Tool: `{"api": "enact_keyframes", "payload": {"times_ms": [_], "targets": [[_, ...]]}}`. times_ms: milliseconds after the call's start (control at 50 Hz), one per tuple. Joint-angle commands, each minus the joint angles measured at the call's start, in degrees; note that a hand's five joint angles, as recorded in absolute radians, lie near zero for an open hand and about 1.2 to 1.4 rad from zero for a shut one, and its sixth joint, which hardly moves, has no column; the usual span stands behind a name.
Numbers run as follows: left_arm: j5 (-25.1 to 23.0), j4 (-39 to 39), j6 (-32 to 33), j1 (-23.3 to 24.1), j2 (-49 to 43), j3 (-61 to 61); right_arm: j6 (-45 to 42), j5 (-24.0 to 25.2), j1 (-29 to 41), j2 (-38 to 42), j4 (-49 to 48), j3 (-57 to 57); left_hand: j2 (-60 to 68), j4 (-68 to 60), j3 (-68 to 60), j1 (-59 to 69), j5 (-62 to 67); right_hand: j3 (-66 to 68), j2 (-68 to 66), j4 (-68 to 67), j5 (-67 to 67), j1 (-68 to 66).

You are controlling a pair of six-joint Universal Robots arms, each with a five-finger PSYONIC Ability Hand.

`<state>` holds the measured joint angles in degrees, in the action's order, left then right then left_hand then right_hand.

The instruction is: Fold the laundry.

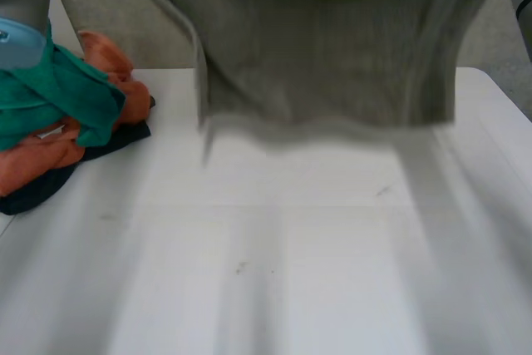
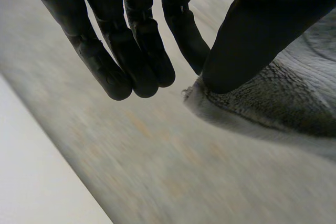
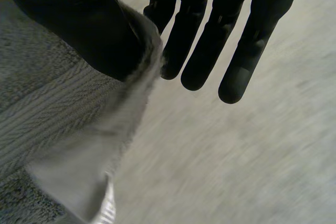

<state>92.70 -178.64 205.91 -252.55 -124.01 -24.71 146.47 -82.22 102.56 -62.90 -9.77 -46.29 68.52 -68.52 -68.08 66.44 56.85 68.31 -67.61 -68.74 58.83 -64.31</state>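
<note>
Spreading step. The towel (image 1: 332,56) is held hanging above the table (image 1: 291,272), its upper edge pinched under the thumbs of the left hand (image 2: 131,51) and right hand (image 3: 79,19). Next, it probably needs to be lowered flat, clear of the pile (image 1: 75,114).

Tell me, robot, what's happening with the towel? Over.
Left robot hand pinching grey towel edge. Right robot hand same. Towel hanging above table. Clothes pile beside, not blocking.

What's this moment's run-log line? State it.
grey towel: hanging over table | left hand: thumb pinches a corner | right hand: thumb pinches an edge | clothes pile: at table's left
</note>
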Motion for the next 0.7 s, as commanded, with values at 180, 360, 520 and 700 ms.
{"api": "enact_keyframes", "payload": {"times_ms": [180, 360, 520, 700], "targets": [[0.6, -6.5, -2.4, -4.4, 3.3, -22.9, 2.4, 5.2, 2.6, 1.2, -2.8, -11.8, 11.5, -11.5, -11.9, 13.6, 13.1, 11.7, -12.4, -11.3, 11.2, -15.7], [-2.8, -10.5, -1.6, -6.2, -0.8, -38.5, 2.2, 6.8, 2.7, 11.8, 6.2, -17.9, 11.5, -11.5, -11.9, 13.6, 13.1, 11.7, -12.4, -11.3, 11.2, -15.7], [-4.1, -10.5, 1.2, -7.0, -2.5, -44.2, 3.0, 6.9, 0.5, 17.1, 13.6, -17.8, 11.5, -11.5, -11.9, 13.6, 13.1, 8.7, -9.4, -8.2, 8.1, -12.7], [-6.9, -10.2, 4.0, -7.2, 1.9, -49.6, 9.2, 6.1, -1.5, 12.6, 22.1, -17.7, 11.5, -11.5, -11.9, 13.6, 13.1, -14.1, 13.4, 14.5, -14.6, 10.1]]}}
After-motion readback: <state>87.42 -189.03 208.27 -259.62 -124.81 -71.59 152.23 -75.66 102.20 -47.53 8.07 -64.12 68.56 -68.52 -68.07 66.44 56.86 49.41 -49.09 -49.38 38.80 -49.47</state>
